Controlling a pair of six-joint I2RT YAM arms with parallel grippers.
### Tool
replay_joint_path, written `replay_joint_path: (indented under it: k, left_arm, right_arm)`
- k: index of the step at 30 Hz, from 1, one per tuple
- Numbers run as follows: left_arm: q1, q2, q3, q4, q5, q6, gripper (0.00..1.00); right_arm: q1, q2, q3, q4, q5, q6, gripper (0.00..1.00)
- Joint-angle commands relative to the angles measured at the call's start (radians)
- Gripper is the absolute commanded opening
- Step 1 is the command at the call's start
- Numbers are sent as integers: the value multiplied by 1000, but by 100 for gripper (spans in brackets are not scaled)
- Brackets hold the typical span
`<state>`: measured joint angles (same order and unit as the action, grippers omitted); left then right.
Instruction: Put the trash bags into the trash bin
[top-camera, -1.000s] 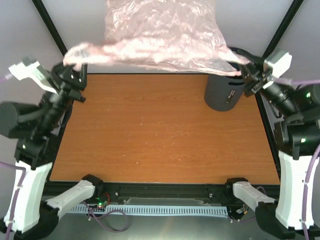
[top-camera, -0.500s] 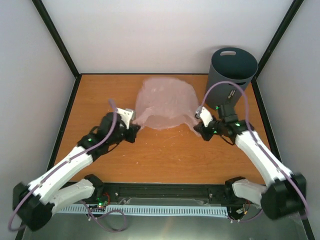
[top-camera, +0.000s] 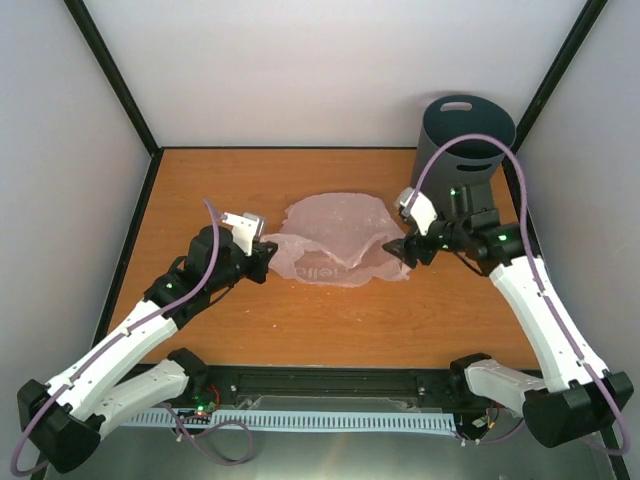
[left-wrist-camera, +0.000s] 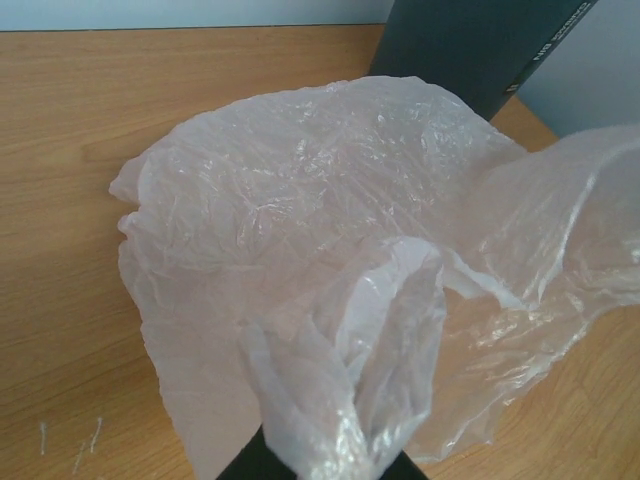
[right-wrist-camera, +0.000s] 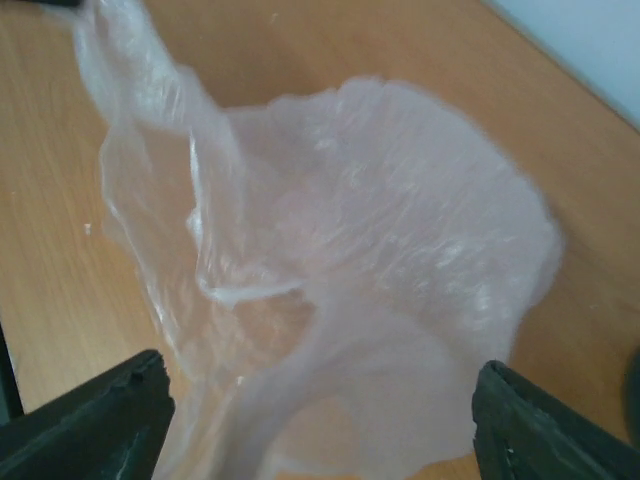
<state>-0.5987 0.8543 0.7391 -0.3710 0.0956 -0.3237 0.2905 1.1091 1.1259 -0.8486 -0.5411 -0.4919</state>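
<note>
1 trash bag (top-camera: 335, 238): pale pink, translucent, crinkled. It lies spread on the table (top-camera: 200, 190) at the middle, between the 2 arms, with faint lettering on its near part.
1 trash bin (top-camera: 463, 140): dark grey, upright, in the far right corner. It is near the bag and not touching it.
1 left gripper (top-camera: 264, 256): at the bag's left edge, pinched tight on a bunched fold of the film.
1 right gripper (top-camera: 404, 248): at the bag's right edge. Its 2 fingers (right-wrist-camera: 95, 420) are spread wide with loose film between them, and nothing is clamped.
</note>
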Motion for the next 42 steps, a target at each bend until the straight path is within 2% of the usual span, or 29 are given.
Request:
replay_joint_path:
  k: [1, 3, 7, 12, 16, 21, 24, 29, 34, 42]
  left_arm:
    - [0, -13, 8, -14, -59, 45, 1]
    - [0, -25, -4, -9, -71, 52, 1]
    - [0, -76, -56, 25, -57, 70, 1]
    - [0, -156, -84, 54, -20, 98, 1]
    - [0, -198, -97, 72, -28, 104, 1]
    - [0, -200, -100, 76, 3, 102, 1]
    - [2, -200, -99, 76, 21, 102, 1]
    - [2, -208, -104, 76, 21, 105, 1]
    - [2, -200, -101, 73, 22, 110, 1]
    - [2, -196, -103, 70, 7, 107, 1]
  right_arm:
    - [2, -55, 170, -112, 85, -21, 90]
    - [1, -45, 221, -112, 162, -31, 96]
    - [-30, 52, 332, -115, 295, -52, 97]
    - [-122, 236, 529, -113, 369, -53, 93]
    - [-201, 434, 801, -152, 403, -46, 88]
    - [-230, 666, 1096, -273, 432, -58, 86]
    - [-234, 773, 1200, -324, 432, -55, 83]
    - [-234, 850, 1215, -337, 406, -49, 78]
    - [-234, 894, 1213, -370, 385, -47, 68]
    - [-234, 904, 1174, -426, 330, -62, 33]
